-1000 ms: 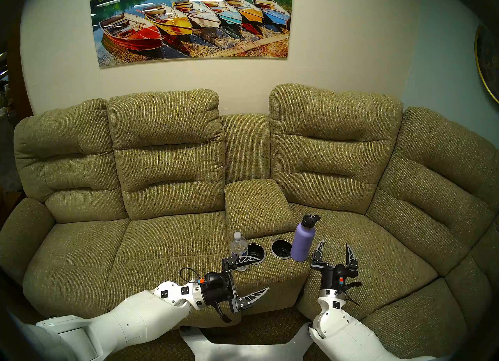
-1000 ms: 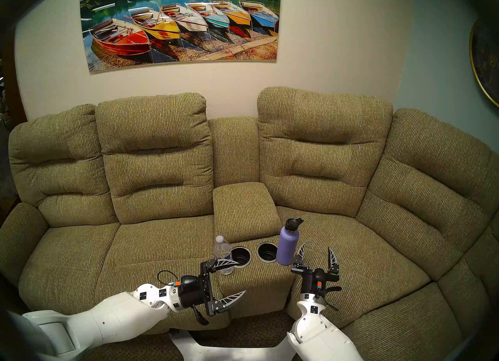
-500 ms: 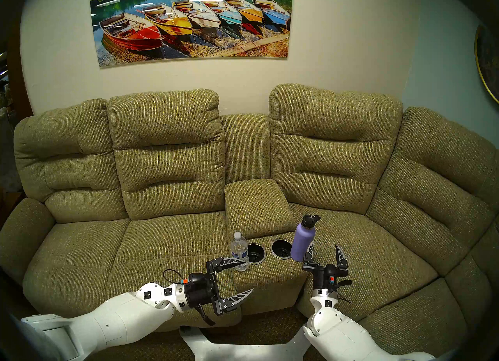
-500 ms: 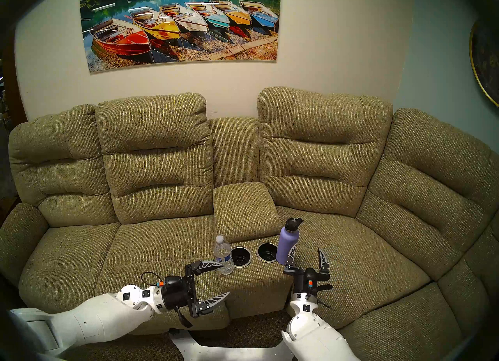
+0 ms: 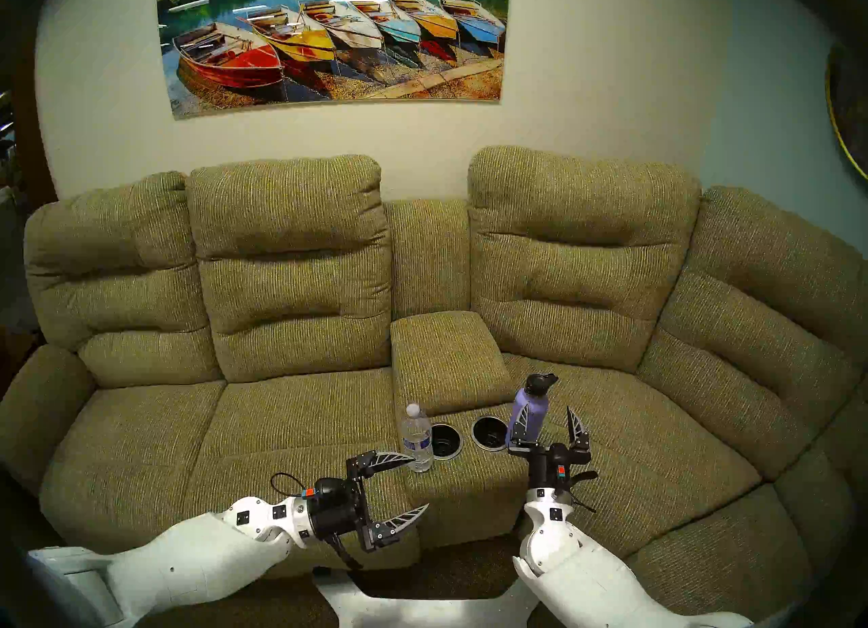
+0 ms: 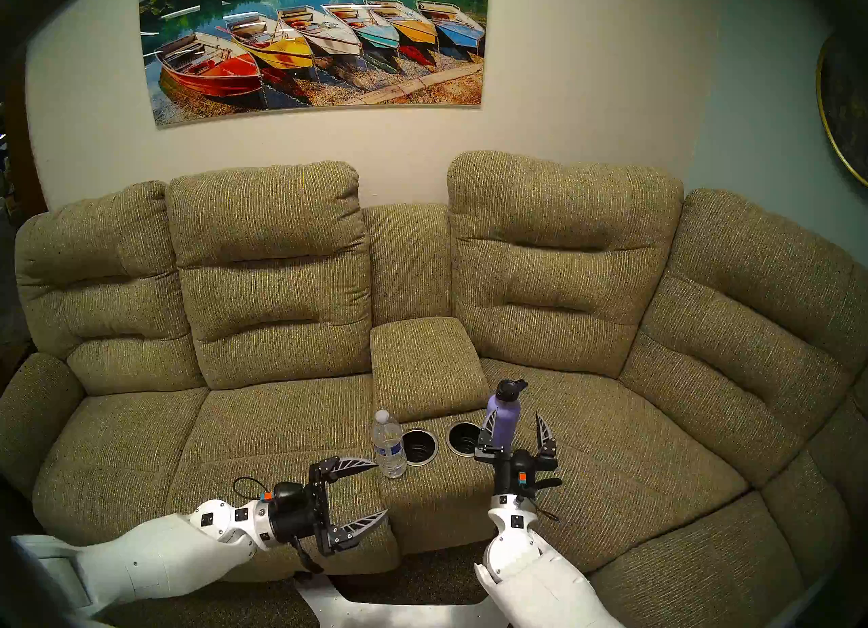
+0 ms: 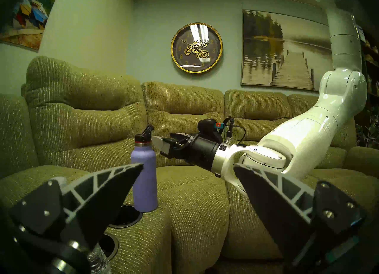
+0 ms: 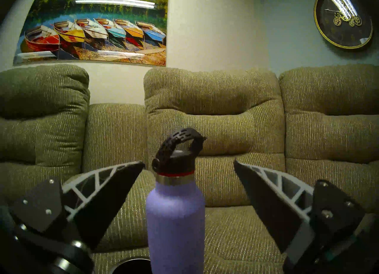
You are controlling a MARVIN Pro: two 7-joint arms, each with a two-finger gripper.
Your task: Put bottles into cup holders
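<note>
A clear plastic bottle (image 5: 417, 439) with a white cap stands upright on the sofa console, just left of the left cup holder (image 5: 445, 441). A lavender flask (image 5: 530, 413) with a black cap stands upright just right of the right cup holder (image 5: 488, 432). Both holders are empty. My right gripper (image 5: 547, 406) is open and just in front of the flask (image 8: 176, 216), not yet around it. My left gripper (image 5: 421, 481) is open and turned on its side at the console's front left corner. Its far fingertip is near the clear bottle's (image 7: 98, 261) base, and the bottle is outside the jaws.
The olive-green sofa (image 5: 291, 415) curves round to the right, with seat cushions on both sides of the console. A padded armrest lid (image 5: 446, 359) rises behind the cup holders. My white base plate (image 5: 422, 608) lies on the carpet in front.
My right gripper has moved left and forward, from right of the flask to just in front of it. My left arm has drawn back to the left, so its fingers now barely overlap the clear bottle. Both bottles stayed put.
</note>
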